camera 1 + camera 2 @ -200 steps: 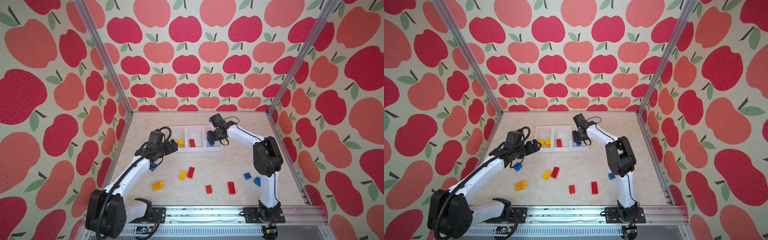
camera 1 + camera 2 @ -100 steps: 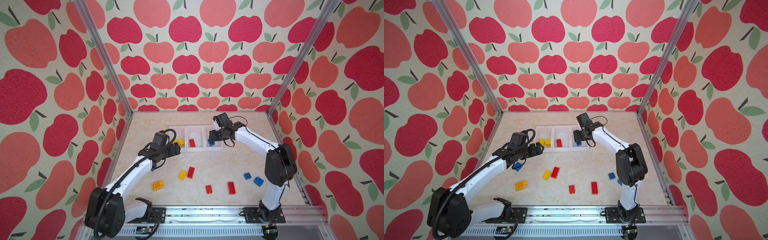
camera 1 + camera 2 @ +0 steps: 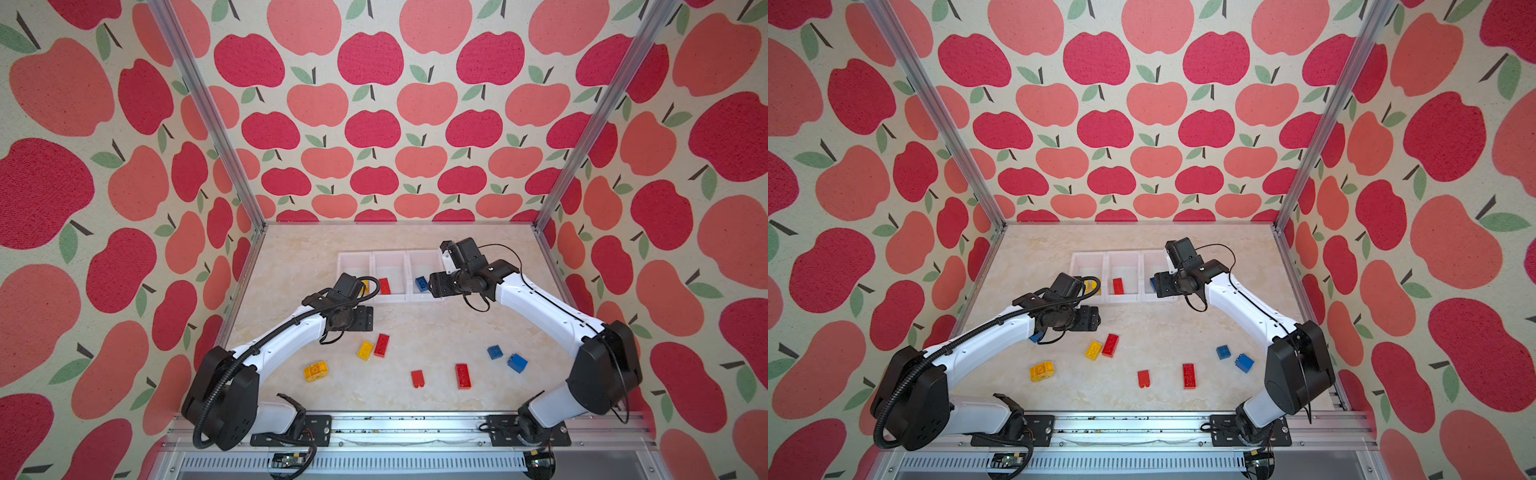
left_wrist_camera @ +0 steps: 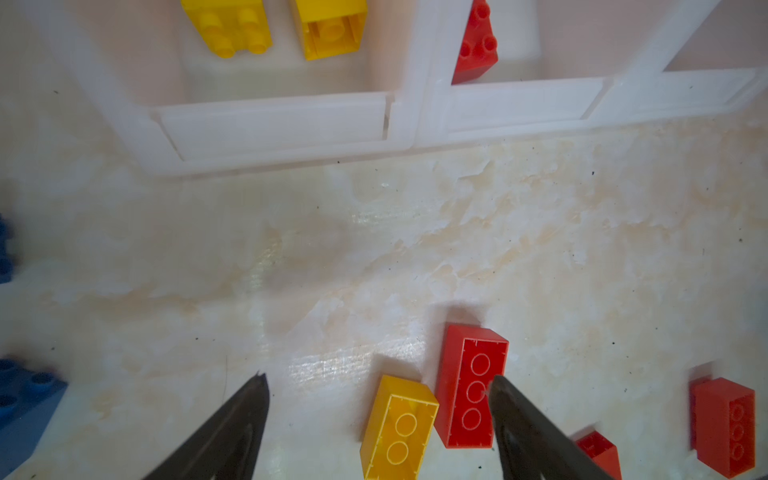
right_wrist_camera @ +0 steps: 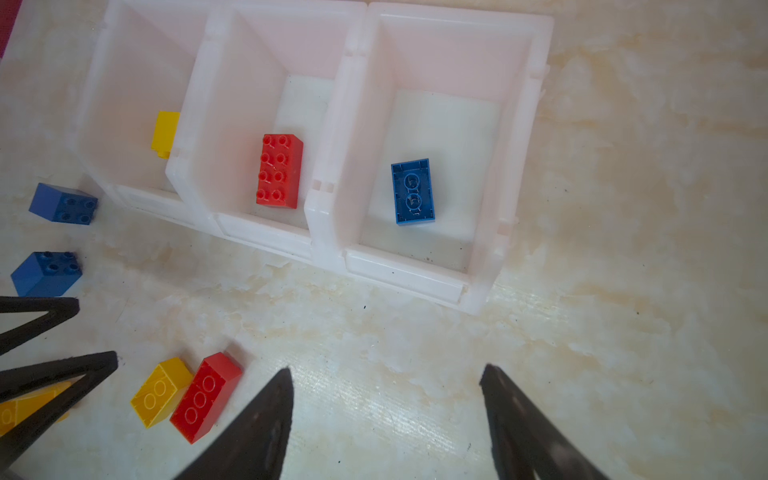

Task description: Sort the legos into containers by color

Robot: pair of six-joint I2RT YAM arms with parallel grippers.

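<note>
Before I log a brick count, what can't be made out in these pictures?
- Yellow bricks in their bin: cut by the left wrist view's edge; mostly covered by the left arm in both top views; mostly behind a wall in the right wrist view.
- Loose blue bricks at the left: cut by the left wrist edge; mostly under that arm in top views.

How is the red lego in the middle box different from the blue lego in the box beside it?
The red lego sits in the middle bin; the blue lego sits in the end bin. The red lego lies studs up; the blue lego lies upside down, hollow side showing. The red lego looks longer than the blue lego. Both are oblong and lie flat on their bin floors.
</note>
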